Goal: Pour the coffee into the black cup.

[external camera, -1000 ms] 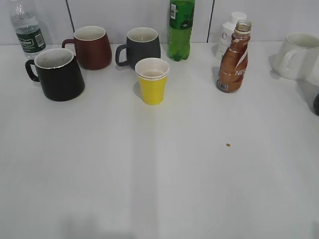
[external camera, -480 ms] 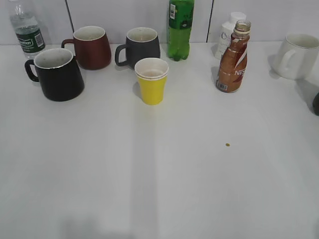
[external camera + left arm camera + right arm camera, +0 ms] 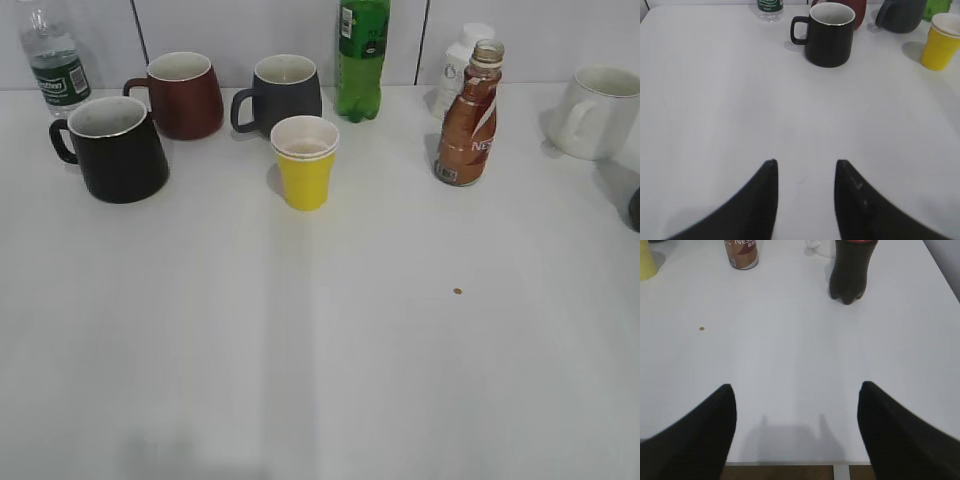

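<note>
White table (image 3: 330, 350): bare across the near half. Black cup (image 3: 115, 148) stands upright at far left, handle pointing left, a maroon mug (image 3: 185, 94) just behind it. Coffee (image 3: 468, 118) stands upright at far right, uncapped, well apart from the cup. Left gripper (image 3: 805, 192) narrowly parted, empty, above the table. Right gripper (image 3: 796, 425) spread wide, empty.

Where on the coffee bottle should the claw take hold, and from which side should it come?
Probably the narrow waist of the coffee bottle, above the label's widest part. It stands upright and uncapped, so a level approach from the front seems safest; the white bottle stands close behind it. The open right claw is nearer.
</note>
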Tool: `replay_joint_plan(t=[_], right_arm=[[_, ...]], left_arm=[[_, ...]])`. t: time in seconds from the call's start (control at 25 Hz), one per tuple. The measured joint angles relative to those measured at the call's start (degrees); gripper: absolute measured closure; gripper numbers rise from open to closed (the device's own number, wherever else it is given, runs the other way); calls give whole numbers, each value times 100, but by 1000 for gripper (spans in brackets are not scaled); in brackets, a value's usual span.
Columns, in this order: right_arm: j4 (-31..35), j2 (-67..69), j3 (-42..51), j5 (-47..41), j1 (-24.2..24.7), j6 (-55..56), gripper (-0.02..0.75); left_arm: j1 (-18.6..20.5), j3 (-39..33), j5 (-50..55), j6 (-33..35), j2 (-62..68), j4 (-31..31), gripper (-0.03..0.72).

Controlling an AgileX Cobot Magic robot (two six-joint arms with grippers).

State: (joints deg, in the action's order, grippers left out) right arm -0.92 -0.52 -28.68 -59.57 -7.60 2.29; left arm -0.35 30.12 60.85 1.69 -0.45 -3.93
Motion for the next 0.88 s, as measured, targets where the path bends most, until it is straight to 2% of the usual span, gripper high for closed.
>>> replay_joint_plan(t=[0.36,0.88], right_arm=[[0,0,0,0,0,0,149],[5,0,0,0,0,0,149]], left_arm=[[0,-6,0,0,0,4,447],[0,-6,0,0,0,11,450]])
